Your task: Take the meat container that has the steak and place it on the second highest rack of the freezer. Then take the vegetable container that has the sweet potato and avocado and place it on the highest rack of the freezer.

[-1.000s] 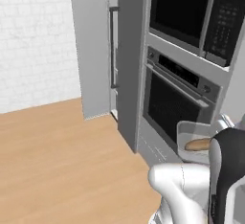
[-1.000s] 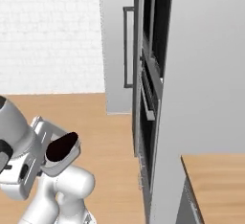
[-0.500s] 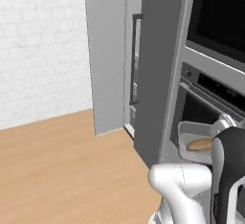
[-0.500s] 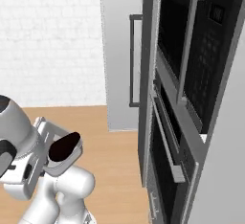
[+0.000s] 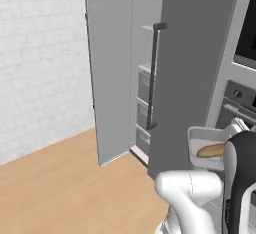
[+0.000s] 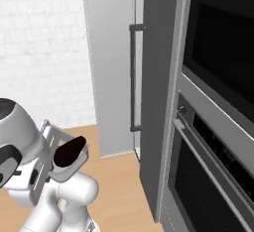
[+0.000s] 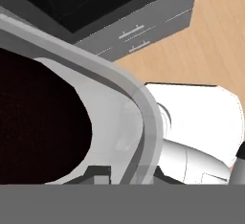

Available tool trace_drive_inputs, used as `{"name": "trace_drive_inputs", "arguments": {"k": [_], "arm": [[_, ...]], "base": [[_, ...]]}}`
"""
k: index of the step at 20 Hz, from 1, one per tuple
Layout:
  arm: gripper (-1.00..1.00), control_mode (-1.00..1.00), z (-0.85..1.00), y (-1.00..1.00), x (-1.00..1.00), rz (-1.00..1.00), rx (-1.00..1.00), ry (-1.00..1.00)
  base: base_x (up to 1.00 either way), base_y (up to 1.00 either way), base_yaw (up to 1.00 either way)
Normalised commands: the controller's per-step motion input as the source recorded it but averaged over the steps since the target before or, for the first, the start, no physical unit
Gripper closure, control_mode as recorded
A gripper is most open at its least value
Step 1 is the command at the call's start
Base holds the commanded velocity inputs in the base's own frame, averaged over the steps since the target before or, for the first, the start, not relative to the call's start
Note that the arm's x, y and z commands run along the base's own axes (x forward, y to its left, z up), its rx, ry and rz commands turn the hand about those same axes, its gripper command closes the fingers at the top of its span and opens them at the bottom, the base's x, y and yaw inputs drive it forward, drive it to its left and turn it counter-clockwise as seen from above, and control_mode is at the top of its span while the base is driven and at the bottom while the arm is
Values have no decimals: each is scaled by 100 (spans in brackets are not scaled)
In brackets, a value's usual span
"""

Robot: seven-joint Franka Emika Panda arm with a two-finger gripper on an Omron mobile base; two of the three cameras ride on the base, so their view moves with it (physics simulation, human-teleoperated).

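My gripper (image 7: 119,174) is shut on the rim of the vegetable container (image 5: 204,139), a light-grey tray held level beside the arm. The orange-tan sweet potato (image 5: 210,151) lies in it. From the other side the tray (image 6: 74,167) shows the dark avocado (image 6: 69,151), which looms large in the hand view (image 7: 38,122). The freezer (image 5: 143,93) stands ahead with its door (image 5: 107,73) swung open to the left. Inside are the highest rack (image 5: 148,28), a second shelf (image 5: 144,69) and grey drawers (image 5: 142,113). The meat container and the steak are out of view.
A long black bar handle (image 5: 152,75) runs down the panel right of the opening. Stacked wall ovens (image 6: 218,92) fill the right side. A white brick wall (image 5: 40,68) is on the left, with wooden floor (image 5: 65,188) in front of the freezer.
The whole picture has shifted: the base has moved, so the freezer is nearer and more central and the ovens lie further right. The tray stays in my grip.
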Motion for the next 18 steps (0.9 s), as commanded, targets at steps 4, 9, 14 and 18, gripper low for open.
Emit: {"name": "trace_drive_inputs", "arguments": {"k": [4, 9, 14, 18], "arm": [[100, 100, 0, 0, 0, 0, 0, 0], [100, 100, 0, 0, 0, 0, 0, 0], [100, 100, 0, 0, 0, 0, 0, 0], [100, 100, 0, 0, 0, 0, 0, 0]], "base": [[98, 99, -57], [77, 99, -65], [61, 92, -70], [43, 88, -70]]}}
